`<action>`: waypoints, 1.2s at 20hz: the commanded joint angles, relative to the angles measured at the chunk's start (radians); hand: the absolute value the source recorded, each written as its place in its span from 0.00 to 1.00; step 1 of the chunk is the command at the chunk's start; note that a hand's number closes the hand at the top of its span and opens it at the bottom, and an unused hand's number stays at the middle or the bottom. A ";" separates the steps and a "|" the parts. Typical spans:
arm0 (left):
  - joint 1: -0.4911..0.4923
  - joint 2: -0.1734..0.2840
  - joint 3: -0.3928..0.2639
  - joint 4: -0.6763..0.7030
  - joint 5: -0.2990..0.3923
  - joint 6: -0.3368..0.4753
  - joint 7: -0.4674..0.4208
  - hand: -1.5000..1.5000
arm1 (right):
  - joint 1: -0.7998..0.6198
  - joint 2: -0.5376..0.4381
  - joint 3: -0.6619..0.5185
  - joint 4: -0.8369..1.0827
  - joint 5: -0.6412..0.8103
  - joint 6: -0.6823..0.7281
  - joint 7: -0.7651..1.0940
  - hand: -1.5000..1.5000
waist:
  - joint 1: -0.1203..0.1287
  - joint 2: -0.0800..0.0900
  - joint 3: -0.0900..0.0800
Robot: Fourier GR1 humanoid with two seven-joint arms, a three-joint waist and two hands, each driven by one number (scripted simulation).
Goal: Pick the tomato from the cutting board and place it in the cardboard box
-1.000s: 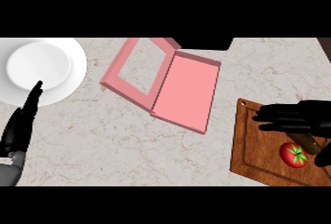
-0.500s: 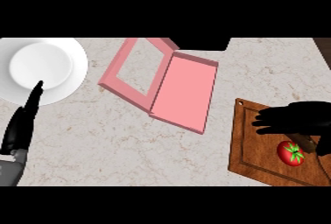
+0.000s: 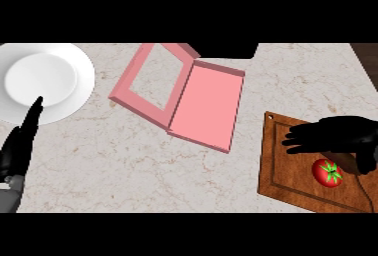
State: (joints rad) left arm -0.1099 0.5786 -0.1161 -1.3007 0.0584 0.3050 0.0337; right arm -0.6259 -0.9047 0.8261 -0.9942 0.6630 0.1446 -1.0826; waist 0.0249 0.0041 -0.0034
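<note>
The counter [image 3: 111,170] was pale marble with faint brown veining, and a dark strip of something beyond it showed at its far right corner. At the counter's left edge, toward the far corner, sat a round white plate [image 3: 74,87]. The left hand [image 3: 21,145] rested at that same left edge, fingers straight and held together, their tips pointing up over the plate's near rim.

In the middle of the counter, toward its far edge, lay the pink cardboard box [image 3: 210,107], opened flat: its lid, shown as a hollow frame, was folded out to the left, and the tray part lay to the right of it, tilted on a diagonal.

At the near right corner lay a brown wooden cutting board [image 3: 284,175], also slightly turned. The right hand [image 3: 332,135] hovered over the board's far half, fingers nearly straight and pointing left, holding nothing that could be seen. The red tomato [image 3: 328,172] with its green stem sat on the board just beside and nearer than that hand, toward the board's right edge; whether the thumb touched it could not be told.
</note>
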 commanded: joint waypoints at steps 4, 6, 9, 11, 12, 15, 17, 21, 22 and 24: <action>-0.015 -0.029 0.000 -0.009 -0.032 0.035 0.028 0.50 | -0.004 -0.022 0.027 0.022 -0.032 0.054 -0.259 0.00 | -0.011 0.000 0.004; 0.003 -0.009 0.026 0.054 -0.010 -0.015 -0.038 0.50 | 0.005 -0.016 0.045 0.022 -0.037 0.031 -0.267 0.00 | -0.010 0.003 0.003; -0.053 -0.015 0.013 0.029 -0.034 0.006 0.043 0.50 | 0.000 -0.037 0.057 -0.049 -0.062 0.042 -0.264 0.00 | -0.023 -0.001 0.004; -0.017 -0.007 0.044 0.069 -0.014 -0.021 -0.032 0.50 | 0.010 -0.059 0.068 -0.080 -0.071 0.050 -0.260 0.00 | -0.021 -0.001 0.003; -0.048 0.017 0.053 0.036 -0.007 -0.035 0.023 0.50 | -0.006 -0.049 0.062 -0.064 -0.082 0.068 -0.246 0.00 | -0.015 -0.001 0.004; -0.010 -0.023 0.050 0.058 -0.028 -0.020 -0.035 0.50 | 0.015 -0.107 0.059 -0.095 -0.037 0.016 -0.221 0.00 | -0.020 -0.003 0.003; 0.047 -0.017 0.047 -0.008 -0.019 -0.037 -0.014 0.50 | 0.046 -0.117 0.067 -0.147 -0.021 0.001 -0.177 0.00 | -0.018 -0.006 0.003; 0.032 -0.043 0.045 -0.004 -0.052 -0.027 0.001 0.50 | 0.071 -0.039 0.072 -0.063 0.060 -0.043 -0.113 0.00 | -0.017 -0.003 0.004; -0.009 -0.075 0.022 -0.003 -0.086 0.015 0.046 0.50 | 0.092 -0.056 0.070 -0.064 0.055 -0.052 -0.127 0.00 | -0.023 -0.003 0.004; 0.060 -0.080 0.035 -0.006 -0.084 0.002 -0.030 0.50 | 0.094 -0.012 0.063 -0.083 0.078 -0.036 -0.074 0.00 | -0.018 -0.004 0.003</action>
State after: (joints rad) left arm -0.0955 0.5319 -0.0745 -1.2947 0.0006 0.2897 0.0376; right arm -0.5544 -0.9522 0.9008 -1.0880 0.7036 0.0942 -1.0771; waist 0.0065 0.0005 0.0000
